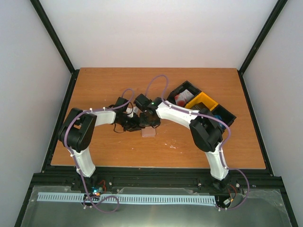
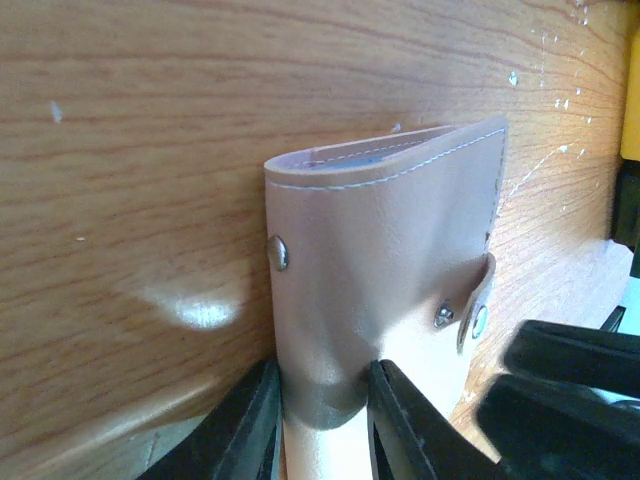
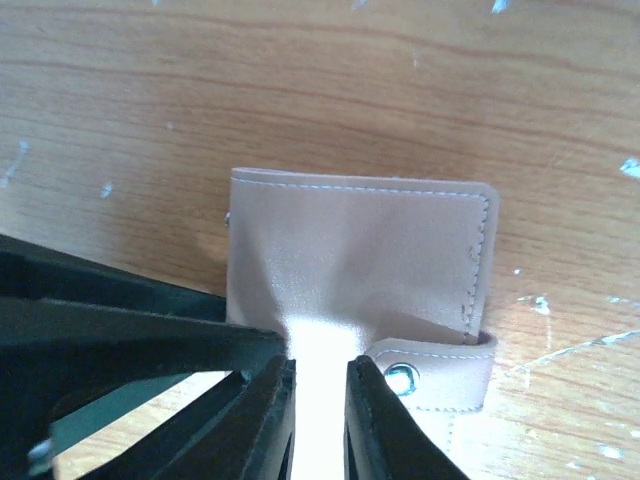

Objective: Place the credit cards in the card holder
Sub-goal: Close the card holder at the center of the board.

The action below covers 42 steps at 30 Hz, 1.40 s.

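Steadiness matters: left tool (image 2: 320, 388) pinches the folded card holder (image 2: 385, 250); right tool (image 3: 320, 378), grip unclear, should spread it open gently.

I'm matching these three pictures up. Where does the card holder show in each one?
Top external: card holder, a small pink patch near the picture's centre.
Left wrist: fills the centre, open edge uppermost.
Right wrist: centre, with its snap tab at lower right.
Shared landmark: the wooden table behind it.
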Each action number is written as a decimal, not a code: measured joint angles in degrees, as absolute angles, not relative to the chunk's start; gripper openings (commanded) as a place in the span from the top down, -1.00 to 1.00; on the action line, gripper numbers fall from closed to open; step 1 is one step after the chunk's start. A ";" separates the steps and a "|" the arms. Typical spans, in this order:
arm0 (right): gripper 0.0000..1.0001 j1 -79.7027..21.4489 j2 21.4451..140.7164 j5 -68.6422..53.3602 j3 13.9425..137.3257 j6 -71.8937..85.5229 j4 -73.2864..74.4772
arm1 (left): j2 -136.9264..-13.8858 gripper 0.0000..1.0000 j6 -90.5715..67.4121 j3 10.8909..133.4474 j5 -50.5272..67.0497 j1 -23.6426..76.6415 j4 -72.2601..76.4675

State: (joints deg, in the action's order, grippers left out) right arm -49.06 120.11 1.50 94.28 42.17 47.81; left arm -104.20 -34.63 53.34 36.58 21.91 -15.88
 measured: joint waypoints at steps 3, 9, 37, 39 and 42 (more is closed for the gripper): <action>0.63 -48.99 118.37 2.59 93.89 42.44 47.62 | -104.22 0.47 -34.63 53.36 36.58 21.91 -15.90; 0.74 -48.45 114.59 4.51 90.04 43.88 46.59 | -104.25 0.47 -34.63 53.36 36.60 21.91 -15.90; 0.70 -43.46 109.58 -8.27 73.67 49.01 25.98 | -104.31 0.47 -34.61 53.39 36.69 21.91 -15.90; 0.70 -43.42 109.58 -8.43 73.67 49.01 26.11 | -104.31 0.47 -34.61 53.39 36.69 21.91 -15.90; 0.69 -43.42 109.58 -8.36 73.67 49.08 26.46 | -104.31 0.47 -34.61 53.39 36.69 21.91 -15.88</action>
